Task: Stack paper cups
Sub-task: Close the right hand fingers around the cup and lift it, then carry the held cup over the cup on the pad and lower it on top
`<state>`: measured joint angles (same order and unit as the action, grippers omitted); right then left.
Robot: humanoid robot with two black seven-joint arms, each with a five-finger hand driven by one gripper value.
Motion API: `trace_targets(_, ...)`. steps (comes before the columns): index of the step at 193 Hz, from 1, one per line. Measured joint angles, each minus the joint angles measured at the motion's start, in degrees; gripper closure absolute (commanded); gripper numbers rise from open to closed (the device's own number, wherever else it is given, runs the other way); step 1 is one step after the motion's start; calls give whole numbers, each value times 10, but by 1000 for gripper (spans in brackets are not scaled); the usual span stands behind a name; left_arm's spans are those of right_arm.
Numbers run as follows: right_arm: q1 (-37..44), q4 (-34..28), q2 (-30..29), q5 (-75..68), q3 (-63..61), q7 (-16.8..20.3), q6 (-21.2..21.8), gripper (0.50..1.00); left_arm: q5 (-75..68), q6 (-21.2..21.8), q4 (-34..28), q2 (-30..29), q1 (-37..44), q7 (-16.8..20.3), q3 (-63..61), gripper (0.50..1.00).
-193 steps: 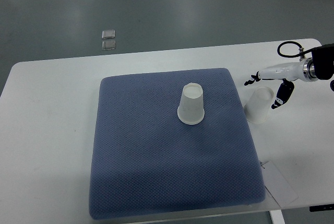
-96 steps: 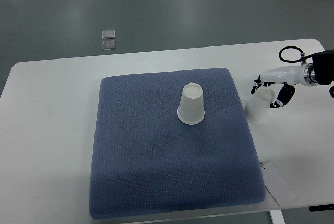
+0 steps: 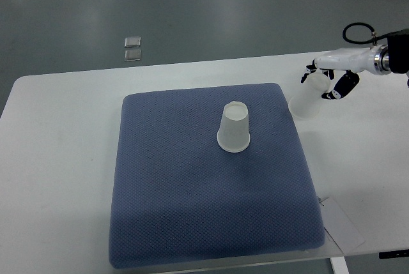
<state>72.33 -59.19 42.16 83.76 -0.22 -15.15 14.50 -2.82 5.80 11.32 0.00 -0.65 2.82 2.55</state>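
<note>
Mostly black fingers of the right robot hand (image 3: 324, 77) are clamped around a paper cup (image 3: 308, 96), held upside down and tilted just off the blue mat's (image 3: 192, 223) far right corner, likely so it can drop over the second cup (image 3: 234, 127); that one stands upside down mid-mat on the table (image 3: 57, 159).

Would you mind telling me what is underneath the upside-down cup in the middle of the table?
The cup stands upside down on the blue mat, which lies on the white table. Whatever is beneath the cup is hidden by its walls.
</note>
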Motion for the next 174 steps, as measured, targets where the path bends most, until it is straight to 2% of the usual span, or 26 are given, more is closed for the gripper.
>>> trace_targets(37,112,-24,9,-7,-8,-29,29,1000,0,0,0,0,0,0,0,500)
trace_targets(74,174,-77,1,-7,-29,-32,77,1000,0,0,0,0,0,0,0,500)
trace_targets(118,183,-139,-21,-7,-32,-31,107,1000,0,0,0,0,0,0,0,500)
trace_targets(174,172,-151,-57,-7,-31,-27,121,1000,0,0,0,0,0,0,0,500)
